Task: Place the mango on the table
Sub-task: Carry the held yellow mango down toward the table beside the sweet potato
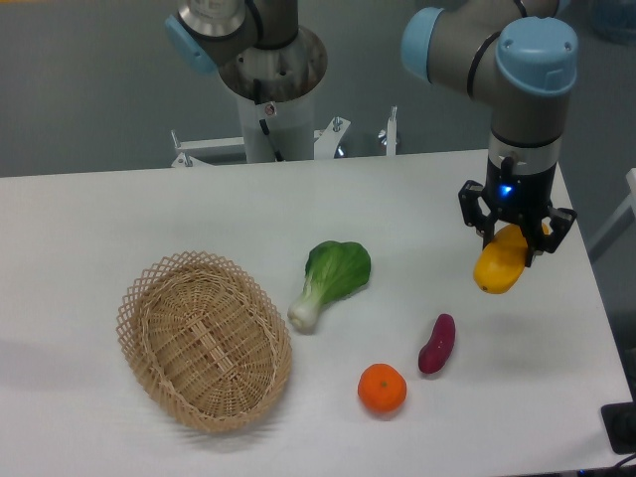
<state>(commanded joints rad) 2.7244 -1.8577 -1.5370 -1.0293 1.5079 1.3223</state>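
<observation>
The mango (498, 266) is a yellow-orange fruit held at the right side of the white table (149, 209). My gripper (514, 237) is shut on its upper end, with the black fingers on either side. The mango hangs tilted, its lower end pointing down and left, well above the tabletop. It does not touch the surface.
A purple sweet potato (436, 344) lies below and left of the mango. A round orange (383, 388) sits near the front edge. A green bok choy (330, 279) lies mid-table. A woven wicker basket (204, 339) stands at the left. The table's right edge is near the gripper.
</observation>
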